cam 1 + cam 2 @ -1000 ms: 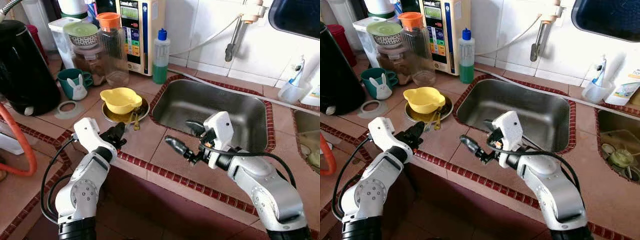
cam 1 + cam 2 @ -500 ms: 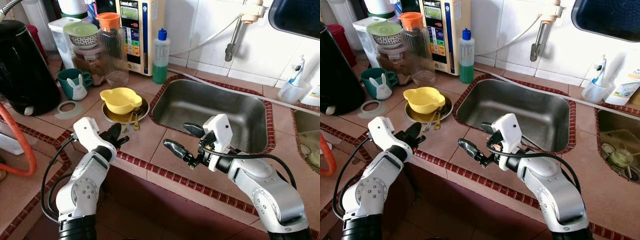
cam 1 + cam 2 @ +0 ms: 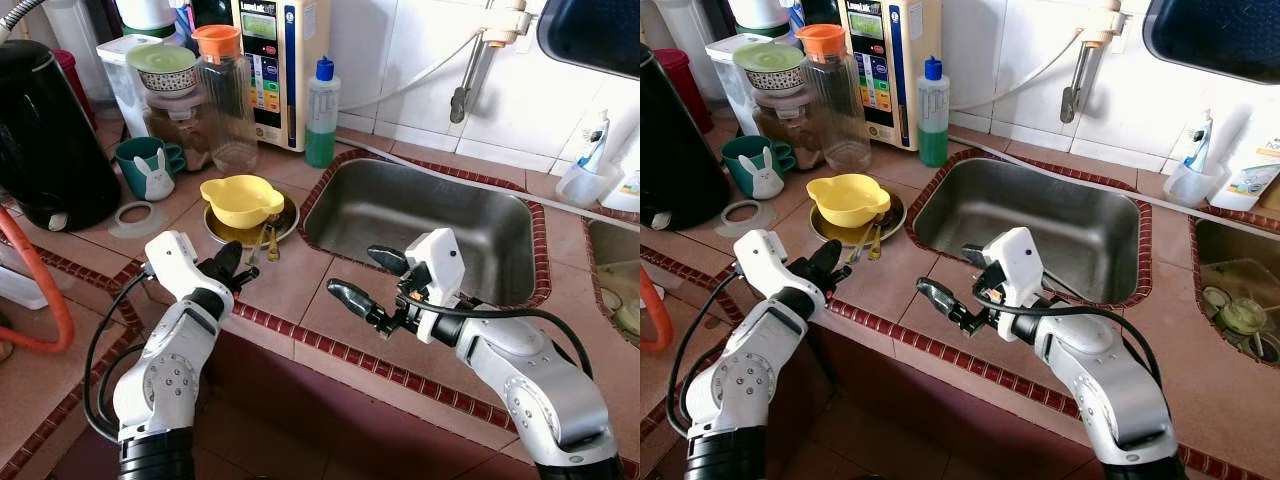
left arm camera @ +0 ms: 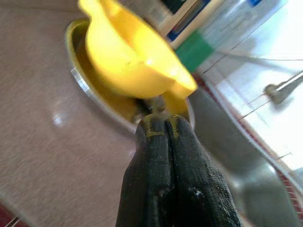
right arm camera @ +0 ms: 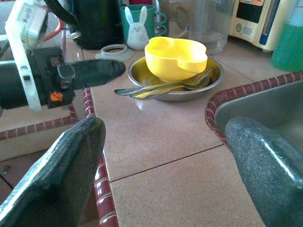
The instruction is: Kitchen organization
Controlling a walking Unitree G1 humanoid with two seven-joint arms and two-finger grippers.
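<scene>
Left wrist view showed the left claw clenched, its two rubbery black fingers pressed flat together with nothing between them, just short of the round metal dish. A glossy yellow plastic bowl with a lobed rim sat in that dish, beside a few slim metal spoons. The dish rested on the worktop of smooth pinkish tiles edged in dark red, close to the rectangular steel sink. The right claw hung released, fingers spread wide above the sink's near rim.
</scene>
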